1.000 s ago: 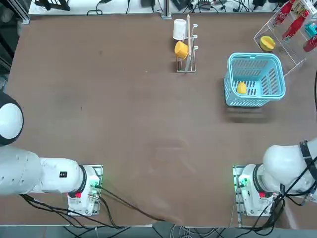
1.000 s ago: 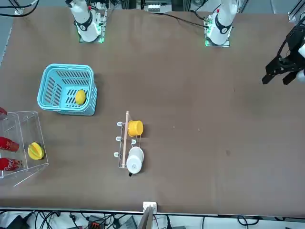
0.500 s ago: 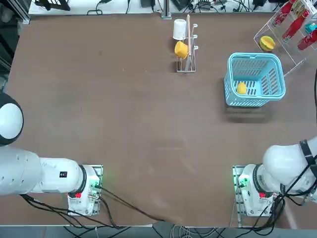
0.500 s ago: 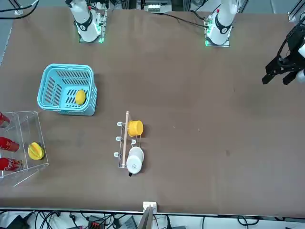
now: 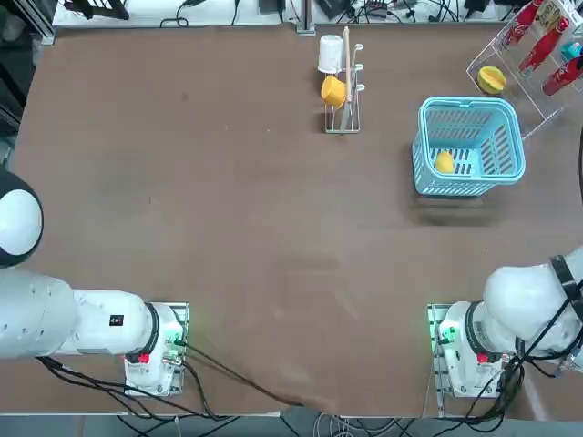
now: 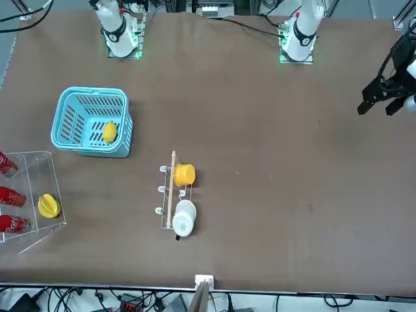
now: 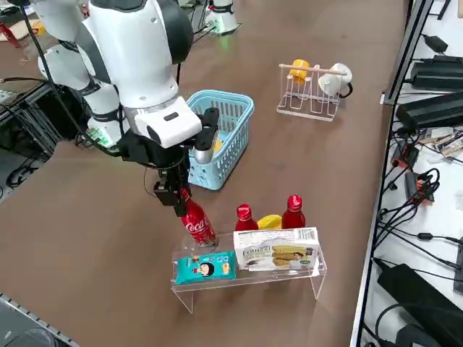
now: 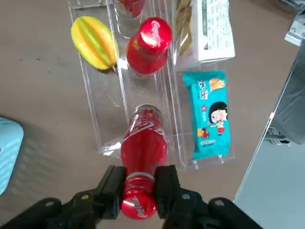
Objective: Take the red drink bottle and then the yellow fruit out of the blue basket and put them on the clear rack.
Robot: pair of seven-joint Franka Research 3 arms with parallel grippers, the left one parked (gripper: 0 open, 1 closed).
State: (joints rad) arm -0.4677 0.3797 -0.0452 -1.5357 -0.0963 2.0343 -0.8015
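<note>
- Right gripper (image 8: 141, 188): clenched on the neck of the red drink bottle (image 8: 144, 148), just below its cap, one finger each side. Only the neck is gripped, so if the base catches an edge the bottle could pivot or slip between the fingers.
- Bottle: at the clear rack (image 7: 247, 280), tilted, base toward the rack. Cannot tell whether the base bears on it. If released while leaning and unsupported, it would likely topple or roll.
- Blue-green packet (image 8: 208, 114): just beside the bottle's path. A sideways drift while lowering might shove it or leave the base perched on it.
- Standing red bottle (image 8: 148, 46): close beyond the held bottle's base. Overreaching could knock it over, perhaps into its neighbour (image 8: 128, 5).
- White snack box (image 7: 277, 249) and ridged yellow fruit (image 8: 94, 43): also on the rack; they narrow the free room. The fruit could be nudged if a bottle tips.
- Blue basket (image 5: 468, 103): near the rack; the small yellow fruit (image 5: 444, 162) lies inside, near a wall. Judged next after bottle release: fingers could hit the thick rim, or the round fruit could roll off a poorly centred grasp.
</note>
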